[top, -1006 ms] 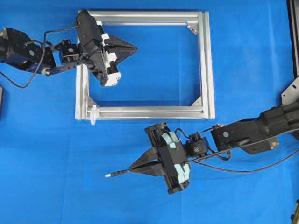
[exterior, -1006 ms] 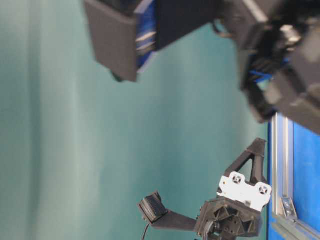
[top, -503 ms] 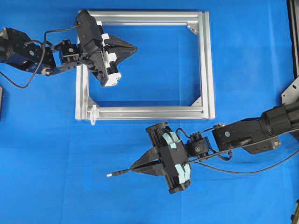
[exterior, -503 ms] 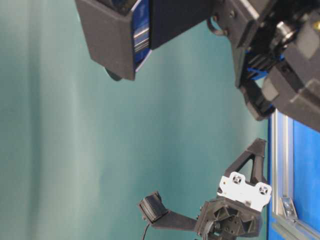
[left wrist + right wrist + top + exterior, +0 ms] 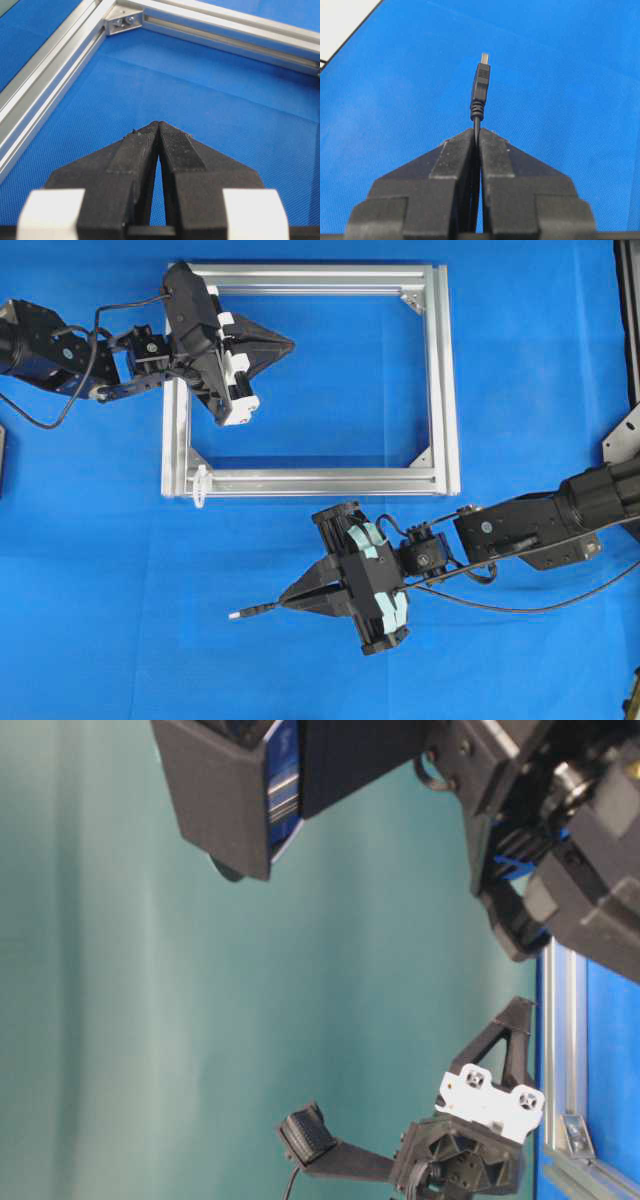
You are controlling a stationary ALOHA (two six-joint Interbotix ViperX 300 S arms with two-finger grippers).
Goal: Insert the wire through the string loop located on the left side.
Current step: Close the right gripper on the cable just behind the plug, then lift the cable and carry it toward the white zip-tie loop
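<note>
Black and thin, the wire [image 5: 480, 92] is pinched in the right gripper [image 5: 283, 604], its silvery tip poking out over the blue mat [image 5: 100, 570]. The left gripper [image 5: 291, 342] is pressed together with nothing inside, above the silver frame [image 5: 440, 380]. The tiny whitish string loop [image 5: 200, 485] sits on the frame's near left corner, well apart from the wire.

Black wire [image 5: 262, 609], silvery tip; whitish string loop [image 5: 200, 485]; silver frame [image 5: 440, 380]; blue mat [image 5: 110, 590].

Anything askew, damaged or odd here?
Nothing stands out. The aluminium frame lies square on the blue mat, the string loop hangs at its lower-left corner, and the wire juts straight from the right gripper.
</note>
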